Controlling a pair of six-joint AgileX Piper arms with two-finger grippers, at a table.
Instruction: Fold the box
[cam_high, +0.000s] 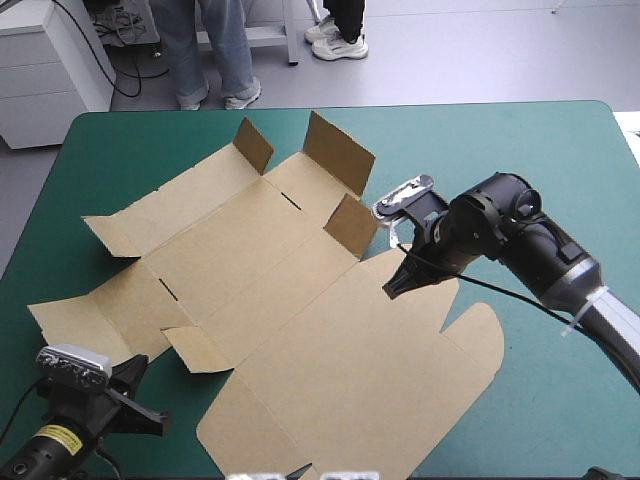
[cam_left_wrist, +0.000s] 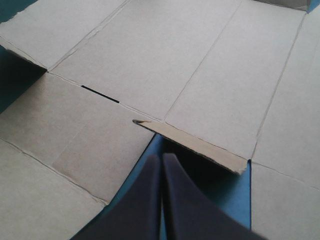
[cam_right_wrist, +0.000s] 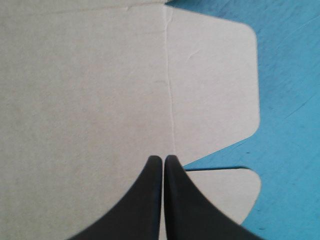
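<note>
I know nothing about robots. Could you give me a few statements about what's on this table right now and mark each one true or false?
1. The brown cardboard box sheet lies spread open on the teal-green table cover. True.
2. The right pincer stands wide open. False: its black fingers are shut together in a point over the sheet.
3. Several flaps at the sheet's far side stand raised. True.
4. The left pincer is gripping the sheet. False: it is shut and holds nothing, pointing at a notch in the sheet's near edge.
</note>
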